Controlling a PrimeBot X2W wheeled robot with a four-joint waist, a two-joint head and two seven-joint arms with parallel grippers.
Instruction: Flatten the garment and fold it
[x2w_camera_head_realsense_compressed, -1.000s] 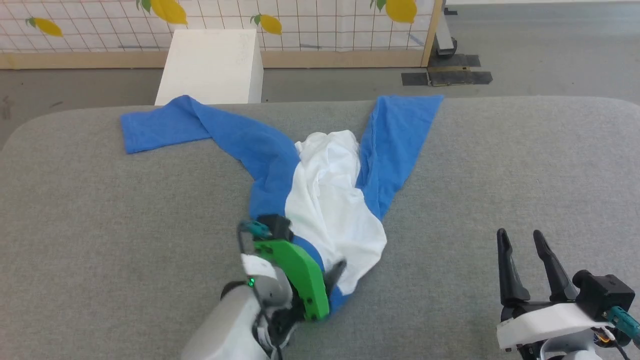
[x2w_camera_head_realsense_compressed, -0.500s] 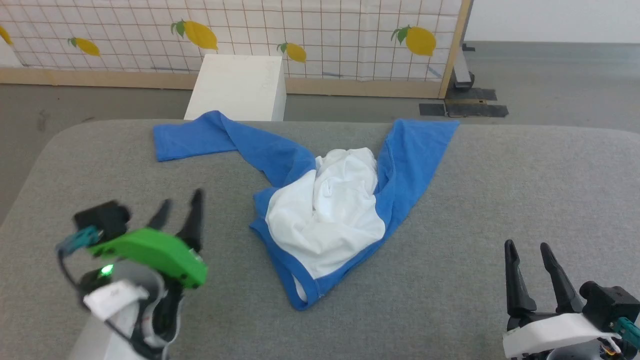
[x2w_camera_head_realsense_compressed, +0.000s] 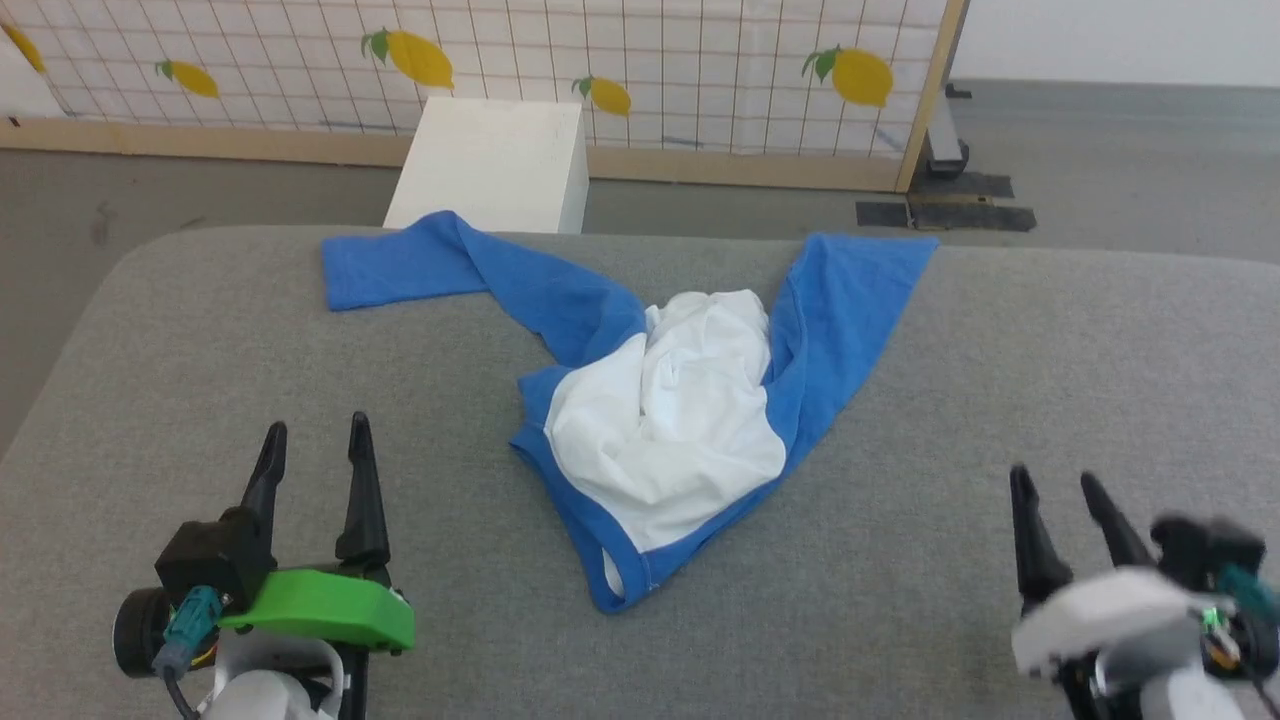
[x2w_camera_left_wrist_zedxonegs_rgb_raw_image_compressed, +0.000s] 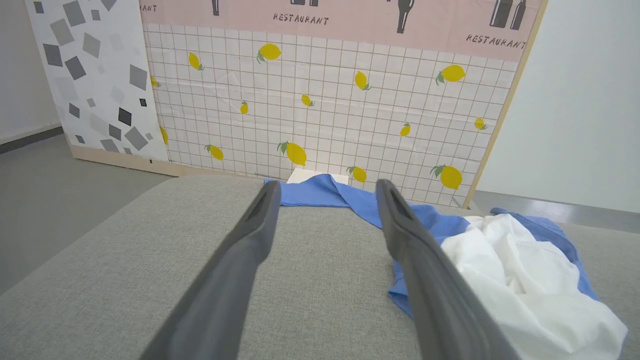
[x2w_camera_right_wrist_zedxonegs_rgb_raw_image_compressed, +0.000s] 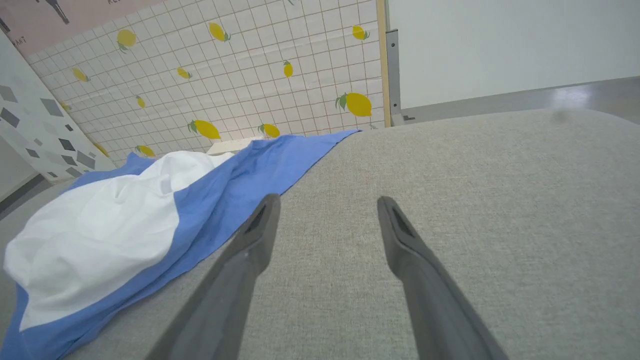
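The left gripper (x2w_camera_head_realsense_compressed: 316, 425) has let go and drawn back, left of the garment (x2w_camera_head_realsense_compressed: 660, 430), fingers spread and empty. The garment lies bunched on the grey table (x2w_camera_head_realsense_compressed: 200, 330), sleeves splayed away. The right gripper (x2w_camera_head_realsense_compressed: 1053, 476) waits open on its right, probably readying a two-handed spread.

The garment (x2w_camera_head_realsense_compressed: 660, 440) is white in the body and bright blue in the sleeves. The surface (x2w_camera_head_realsense_compressed: 1050, 340) under it is plain grey. My left pincer (x2w_camera_head_realsense_compressed: 316, 425) is dark, on a green mount (x2w_camera_head_realsense_compressed: 320, 610); my right pincer (x2w_camera_head_realsense_compressed: 1053, 476) is dark, on white. The panel (x2w_camera_head_realsense_compressed: 700, 60) behind is white, with a thin grid and yellow lemons.
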